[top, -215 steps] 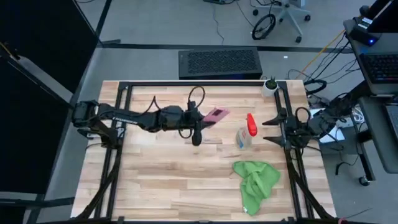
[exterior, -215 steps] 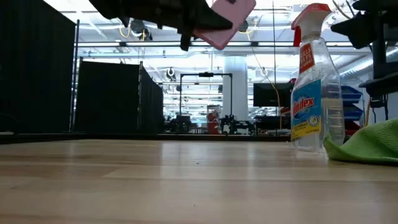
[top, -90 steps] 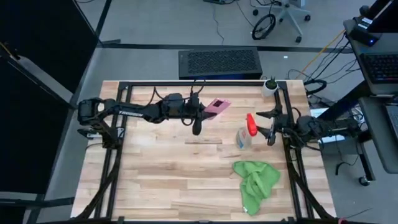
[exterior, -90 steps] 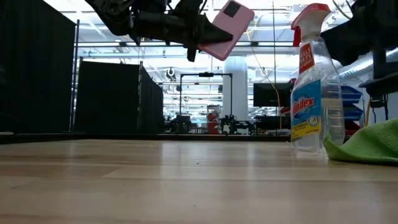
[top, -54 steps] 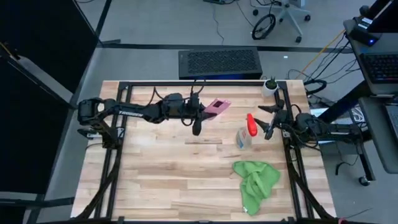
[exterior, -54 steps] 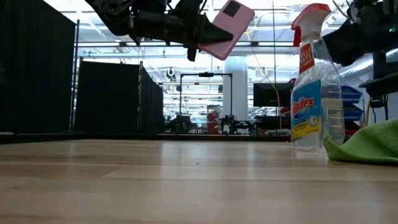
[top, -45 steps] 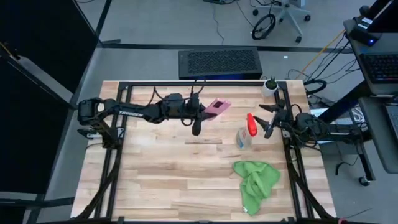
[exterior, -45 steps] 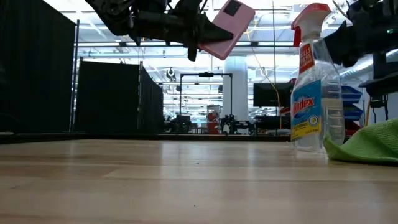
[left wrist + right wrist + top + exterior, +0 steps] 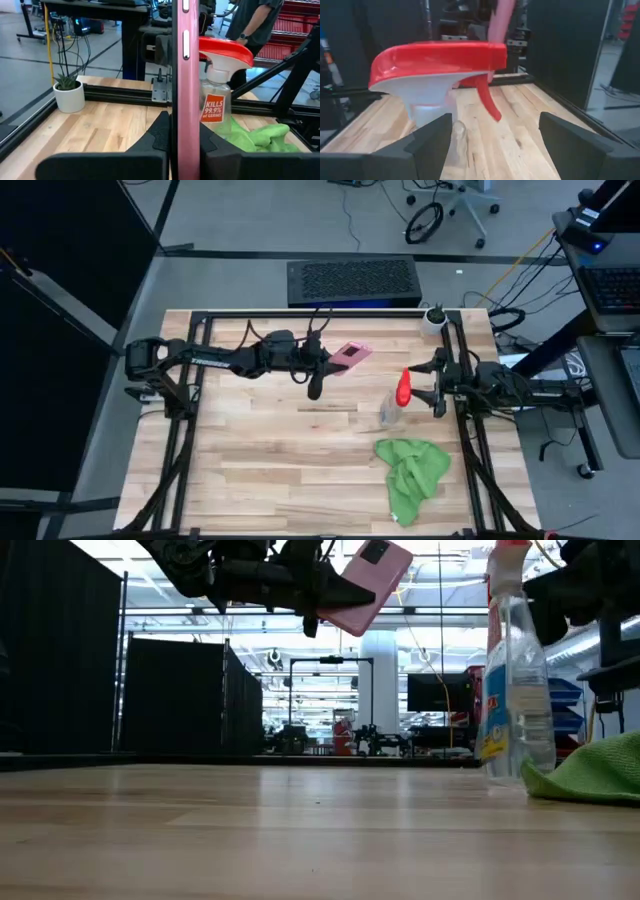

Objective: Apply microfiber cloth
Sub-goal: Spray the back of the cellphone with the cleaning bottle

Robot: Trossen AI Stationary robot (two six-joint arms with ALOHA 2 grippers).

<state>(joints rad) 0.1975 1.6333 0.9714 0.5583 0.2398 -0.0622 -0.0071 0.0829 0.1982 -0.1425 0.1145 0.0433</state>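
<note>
R gripper, fingers spread, has closed in on the spray bottle, now turned; L gripper still clamps phone; green cloth untouched.

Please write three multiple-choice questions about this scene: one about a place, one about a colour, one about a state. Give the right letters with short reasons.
1. Where does the bright green soft microfiber cloth lie?
A. on the wooden table, near the right arm
B. in the left claw
C. over the clear spray bottle

2. What colour is the nozzle of the clear plastic spray bottle?
A. blue
B. red
C. yellow

3. In what state is the left claw?
A. open and empty
B. shut on the cloth
C. shut on the flat pink phone, held above the table

Answers: 1 A, the high view shows the cloth crumpled on the table on the right arm's side. 2 B, the right wrist view shows a red nozzle between the open fingers of the right claw. 3 C, the left wrist view shows the phone clamped.
</note>
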